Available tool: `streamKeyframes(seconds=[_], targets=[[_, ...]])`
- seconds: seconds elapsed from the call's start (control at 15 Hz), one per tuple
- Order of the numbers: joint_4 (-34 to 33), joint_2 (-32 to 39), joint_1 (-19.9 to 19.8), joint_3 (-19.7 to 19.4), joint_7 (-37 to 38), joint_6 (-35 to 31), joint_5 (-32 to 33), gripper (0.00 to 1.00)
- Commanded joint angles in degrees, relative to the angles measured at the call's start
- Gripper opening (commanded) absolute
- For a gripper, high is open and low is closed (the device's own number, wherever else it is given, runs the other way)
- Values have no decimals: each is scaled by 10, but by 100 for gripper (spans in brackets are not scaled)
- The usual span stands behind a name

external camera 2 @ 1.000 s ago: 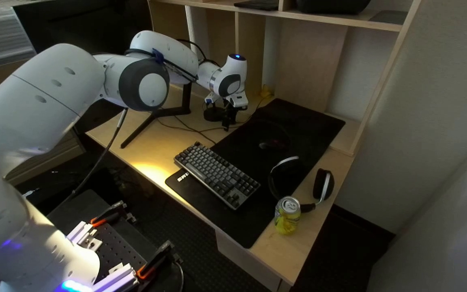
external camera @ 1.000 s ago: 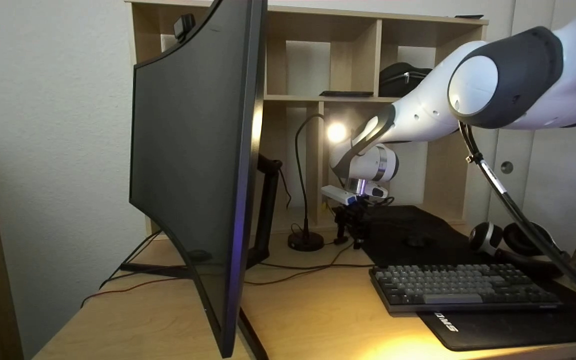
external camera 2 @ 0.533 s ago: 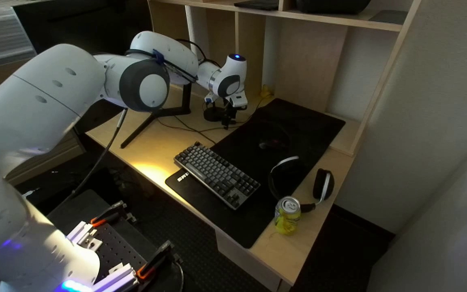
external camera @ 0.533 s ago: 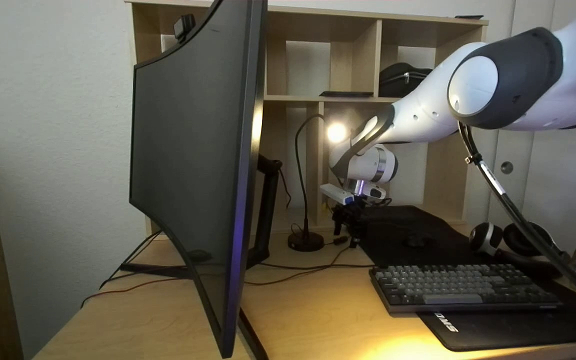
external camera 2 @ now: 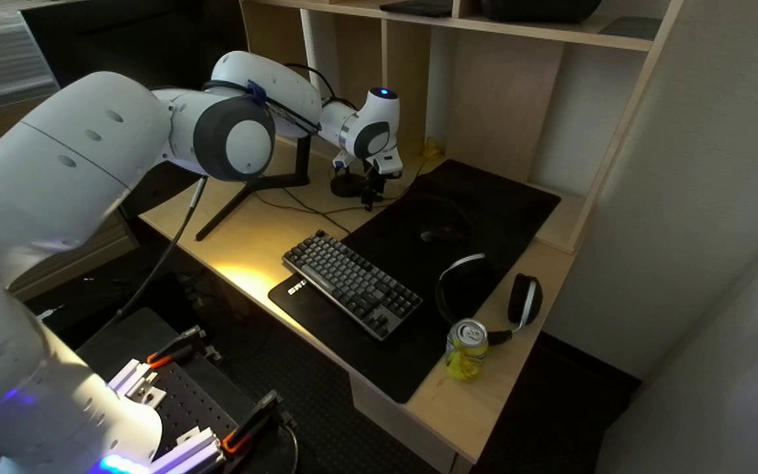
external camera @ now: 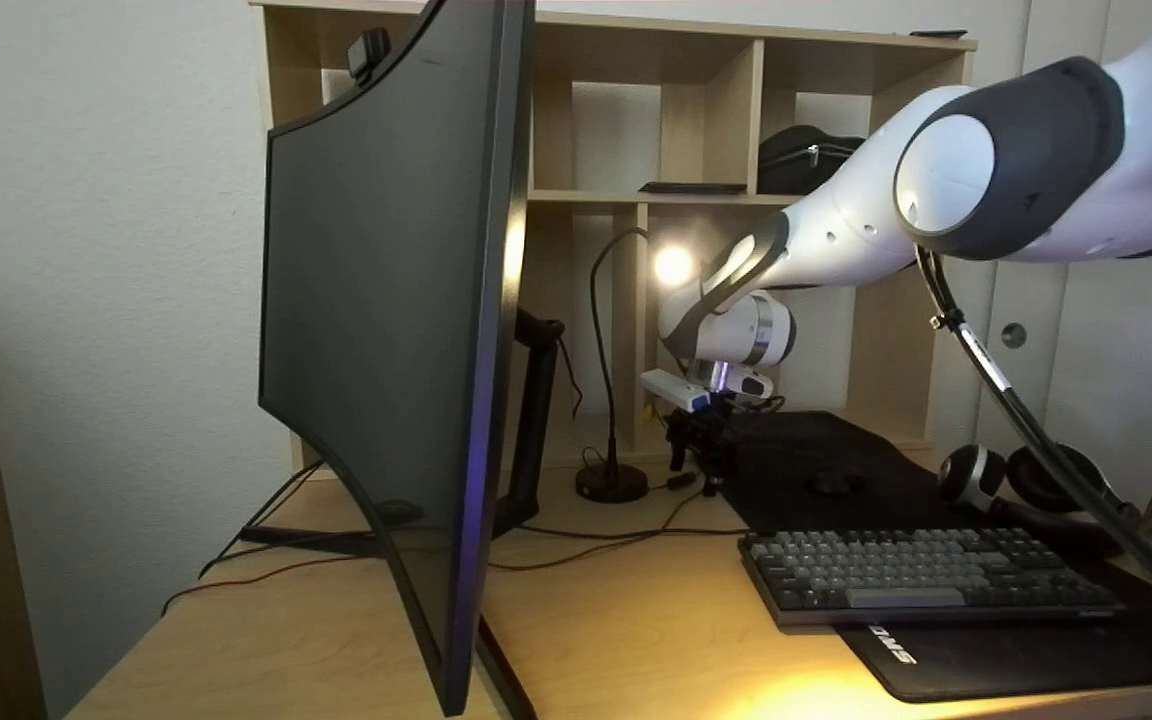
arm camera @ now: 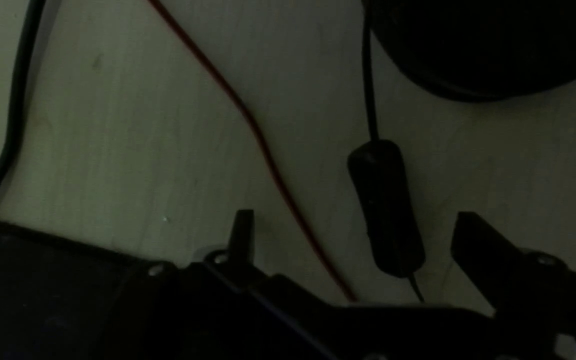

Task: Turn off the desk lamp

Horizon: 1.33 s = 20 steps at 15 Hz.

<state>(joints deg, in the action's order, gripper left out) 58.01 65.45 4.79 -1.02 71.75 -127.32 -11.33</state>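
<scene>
The desk lamp stands at the back of the desk, with a round dark base, thin gooseneck stem and brightly lit head. Its base also shows in an exterior view and at the top right of the wrist view. A black inline switch on the lamp's cord lies on the desk; it shows beside the base in an exterior view. My gripper is open and points down above the desk. The switch lies between the fingers in the wrist view, nearer the right one, apart from both.
A reddish cord runs between the fingers, left of the switch. A large monitor stands beside the lamp. A black desk mat bears a keyboard, mouse and headphones. A can stands near the desk corner. Shelves stand behind.
My gripper has shifted a little towards the lamp base over the last second, then hardly moved. The lamp stays lit.
</scene>
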Motion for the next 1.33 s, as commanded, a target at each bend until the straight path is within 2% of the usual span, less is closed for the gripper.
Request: streamKeyframes(seconds=[0.0,0.67,0.8,0.93,1.0,1.27], targets=[[-5,1,7,-12,4,15,14,100],[-5,4,-1,0,-8,3,8,100],[-5,2,-3,3,-13,16,7,100],[-6,-4,-3,3,-17,59,11,100],[-5,3,1,-1,-6,26,9,100],[-5,3,1,-1,-5,29,9,100]])
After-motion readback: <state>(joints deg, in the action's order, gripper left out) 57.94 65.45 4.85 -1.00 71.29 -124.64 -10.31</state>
